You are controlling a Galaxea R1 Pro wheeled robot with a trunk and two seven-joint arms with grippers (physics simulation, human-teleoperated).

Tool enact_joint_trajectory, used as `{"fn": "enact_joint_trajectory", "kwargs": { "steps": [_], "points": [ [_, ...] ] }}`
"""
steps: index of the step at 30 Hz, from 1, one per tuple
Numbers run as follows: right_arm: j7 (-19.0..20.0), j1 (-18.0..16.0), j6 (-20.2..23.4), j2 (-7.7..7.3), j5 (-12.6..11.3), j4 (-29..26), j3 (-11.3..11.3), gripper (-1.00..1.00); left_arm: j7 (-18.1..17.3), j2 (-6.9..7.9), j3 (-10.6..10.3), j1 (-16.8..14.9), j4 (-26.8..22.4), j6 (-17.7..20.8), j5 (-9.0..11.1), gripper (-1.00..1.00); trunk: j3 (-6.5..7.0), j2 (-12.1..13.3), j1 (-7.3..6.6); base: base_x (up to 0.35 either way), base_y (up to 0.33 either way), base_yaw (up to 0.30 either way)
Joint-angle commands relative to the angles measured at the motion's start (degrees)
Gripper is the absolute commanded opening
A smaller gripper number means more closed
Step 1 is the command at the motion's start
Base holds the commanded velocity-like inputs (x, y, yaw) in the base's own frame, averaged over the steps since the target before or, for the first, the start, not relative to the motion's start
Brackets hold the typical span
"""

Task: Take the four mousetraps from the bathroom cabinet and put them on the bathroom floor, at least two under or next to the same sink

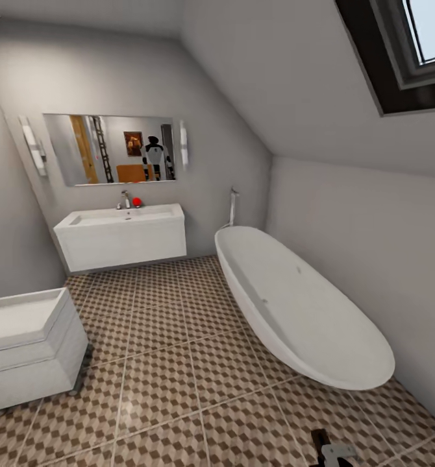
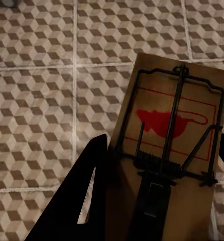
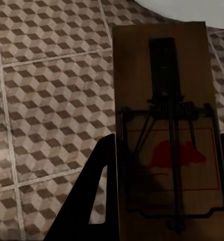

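Each gripper carries one mousetrap above the tiled floor (image 1: 178,363). The left gripper (image 2: 157,201) is closed on the left trap (image 2: 172,140), a tan board with black spring bar and red mouse print; its dark finger (image 2: 87,196) lies against the board's edge. The right gripper (image 3: 164,201) likewise clamps the right trap (image 3: 167,130). Ahead, the white sink (image 1: 123,237) hangs beneath a mirror (image 1: 110,149); an oval bathtub (image 1: 295,305) stands along the right wall, a white cabinet (image 1: 26,347) at left.
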Motion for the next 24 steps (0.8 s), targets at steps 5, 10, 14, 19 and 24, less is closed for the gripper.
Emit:
{"fn": "enact_joint_trajectory", "kwargs": {
  "steps": [5,10,14,19,24],
  "points": [
    [0.0,-0.1,-0.4,-0.32,0.7,0.2,-0.6,-1.0,0.3,-0.01,-0.5,-0.1,0.0,-0.2,0.2,-1.0,-0.13,-0.1,0.07,0.326,0.0,0.3],
    [0.0,-0.1,-0.4,-0.33,0.7,0.2,-0.4,-1.0,0.4,-0.06,-0.7,-0.1,-1.3,0.0,0.3,-1.0,-0.13,-0.1,0.07,0.327,0.0,0.3],
    [0.0,-0.1,-0.3,-0.29,0.8,0.2,-0.4,-1.0,0.4,-0.49,-0.6,-0.2,-1.8,0.0,0.0,-1.0,-0.13,-0.1,0.07,0.327,0.0,0.3],
    [0.0,-0.1,-0.3,-0.22,0.7,0.2,-0.4,-1.0,0.5,0.01,-0.5,-0.1,-1.6,0.0,0.0,-1.0,-0.13,-0.1,0.07,0.326,0.0,0.3],
    [0.0,-0.1,-0.3,-0.2,0.8,0.2,-0.4,-1.0,0.5,0.01,-0.5,-0.1,-1.5,0.0,0.0,-1.0,-0.13,-0.1,0.07,0.326,0.0,0.091]
  ]
}}
